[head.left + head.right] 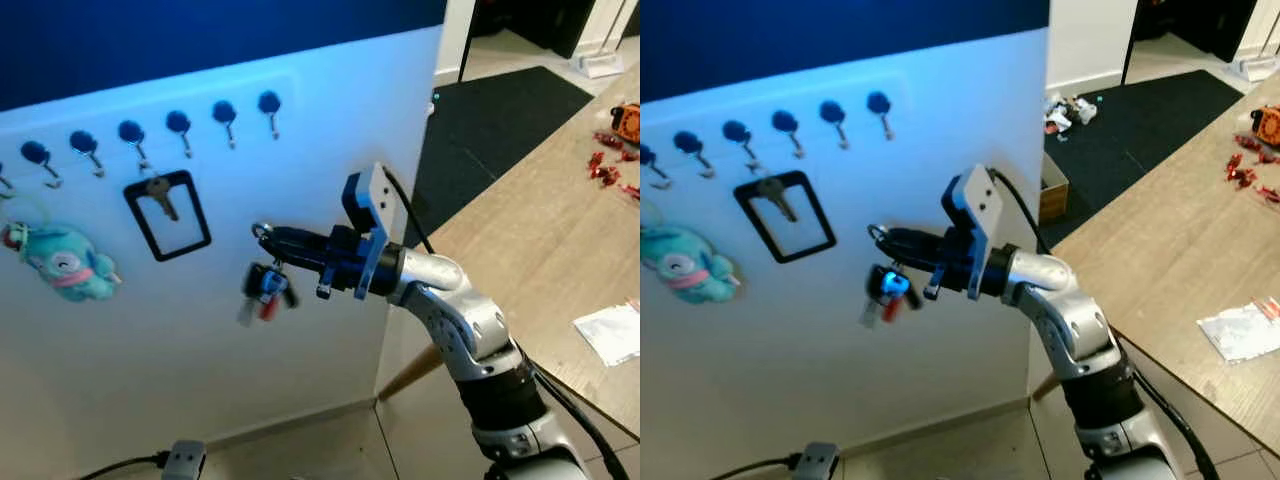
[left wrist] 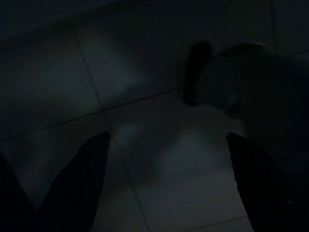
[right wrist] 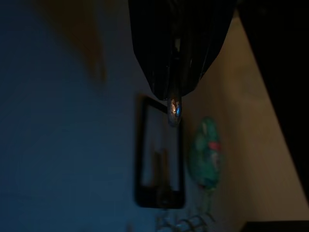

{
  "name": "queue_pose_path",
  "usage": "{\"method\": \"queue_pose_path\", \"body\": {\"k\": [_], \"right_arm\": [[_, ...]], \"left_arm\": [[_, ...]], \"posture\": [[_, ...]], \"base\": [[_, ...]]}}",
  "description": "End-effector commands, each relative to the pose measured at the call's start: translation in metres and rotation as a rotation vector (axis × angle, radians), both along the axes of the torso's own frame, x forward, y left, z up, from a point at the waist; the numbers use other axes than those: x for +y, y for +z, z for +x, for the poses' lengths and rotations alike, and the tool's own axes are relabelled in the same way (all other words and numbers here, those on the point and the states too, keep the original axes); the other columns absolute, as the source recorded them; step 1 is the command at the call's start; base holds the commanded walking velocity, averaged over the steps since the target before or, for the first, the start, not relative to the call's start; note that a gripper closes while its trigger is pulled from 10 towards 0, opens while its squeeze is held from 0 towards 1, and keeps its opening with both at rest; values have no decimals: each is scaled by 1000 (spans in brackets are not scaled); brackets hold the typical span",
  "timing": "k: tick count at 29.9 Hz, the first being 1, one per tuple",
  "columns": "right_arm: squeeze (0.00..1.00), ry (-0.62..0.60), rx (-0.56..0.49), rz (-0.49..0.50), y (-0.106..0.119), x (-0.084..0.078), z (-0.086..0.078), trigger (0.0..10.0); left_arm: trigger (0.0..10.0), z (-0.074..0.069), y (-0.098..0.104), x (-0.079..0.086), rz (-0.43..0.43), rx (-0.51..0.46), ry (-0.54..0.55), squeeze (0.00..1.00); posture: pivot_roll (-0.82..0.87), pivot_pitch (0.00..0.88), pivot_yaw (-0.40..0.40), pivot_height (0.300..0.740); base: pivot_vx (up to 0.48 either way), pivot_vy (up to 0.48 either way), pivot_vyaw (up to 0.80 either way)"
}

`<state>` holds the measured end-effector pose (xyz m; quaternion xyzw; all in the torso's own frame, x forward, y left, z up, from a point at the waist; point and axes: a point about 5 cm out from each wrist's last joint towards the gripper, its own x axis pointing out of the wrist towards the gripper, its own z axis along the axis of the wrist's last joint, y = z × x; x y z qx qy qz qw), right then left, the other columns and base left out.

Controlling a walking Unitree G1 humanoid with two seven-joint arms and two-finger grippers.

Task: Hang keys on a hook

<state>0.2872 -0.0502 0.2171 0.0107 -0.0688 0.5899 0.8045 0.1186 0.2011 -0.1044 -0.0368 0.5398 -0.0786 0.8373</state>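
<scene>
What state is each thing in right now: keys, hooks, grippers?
Keys: dangling from the right gripper, not yet on a hook.
Right gripper: shut on the key ring, held out toward the wall.
Black frame: hanging on a hook.
Plush toy: hanging.
Rightmost hook: free.
Left gripper: open, idle.

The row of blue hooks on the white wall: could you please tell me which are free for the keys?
The three rightmost blue-capped hooks look bare, right of the black rectangular frame. Left is crowded: frame with silver key, teal plush toy. The right gripper holds the key bunch below them.
</scene>
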Motion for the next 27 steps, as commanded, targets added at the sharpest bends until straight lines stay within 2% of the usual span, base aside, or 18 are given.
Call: {"method": "queue_pose_path", "body": {"k": [1, 14, 24, 27], "right_arm": [[0, 28, -12, 11, 4, 1, -4, 10000], [0, 122, -7, -17, -1, 3, -16, 10000], [0, 130, -4, -11, -1, 3, -18, 10000], [0, 126, -3, -3, 0, 2, -17, 10000]], "left_arm": [[10000, -7, -2, 1, 5, 24, -7, 0], [10000, -8, -2, 2, 4, 29, -6, 0], [10000, -8, -2, 3, 7, 29, -6, 0], [10000, -8, -2, 2, 0, 29, -21, 0]], "posture": [[-129, 90, 109, 740], [-129, 97, 115, 740], [-129, 98, 118, 740], [-130, 95, 121, 740]], "base": [[0, 0, 669], [0, 0, 671], [0, 0, 0], [0, -467, 0]]}}
